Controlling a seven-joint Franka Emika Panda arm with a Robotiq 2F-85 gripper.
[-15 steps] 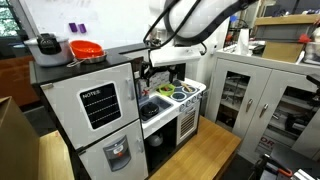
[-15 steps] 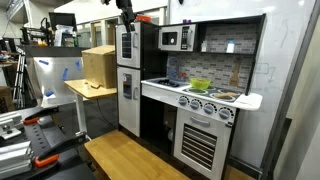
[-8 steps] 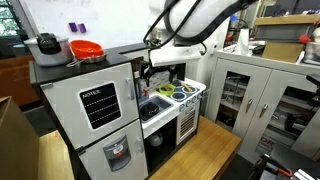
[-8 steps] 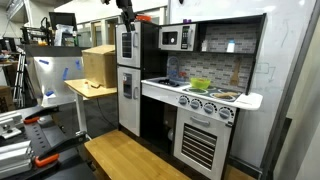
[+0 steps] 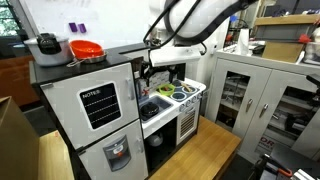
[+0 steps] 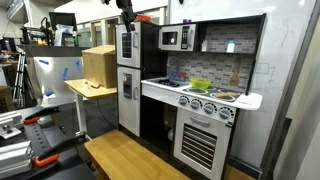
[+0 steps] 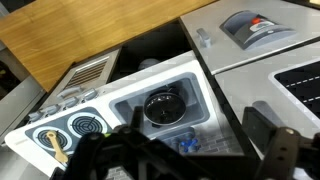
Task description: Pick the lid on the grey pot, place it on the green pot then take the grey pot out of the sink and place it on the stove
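In the wrist view the grey pot (image 7: pixel 163 105) with its dark lid sits in the white sink (image 7: pixel 195 80) of the toy kitchen, right of the stove (image 7: pixel 75 128). My gripper (image 7: pixel 195 140) hangs high above the sink, jaws wide open and empty. In both exterior views the gripper (image 5: pixel 150 64) (image 6: pixel 127 13) is well above the counter. A green pot (image 6: pixel 200 84) stands on the stove side; it also shows in an exterior view (image 5: pixel 165 91). It is mostly hidden behind the gripper in the wrist view.
A red bowl (image 5: pixel 86 49) and a grey cooker (image 5: pixel 46 44) stand on top of the toy fridge. A microwave (image 6: pixel 172 39) sits above the counter. A yellow utensil (image 7: pixel 57 146) lies on the stove. White cabinets (image 5: pixel 260 95) stand beside the kitchen.
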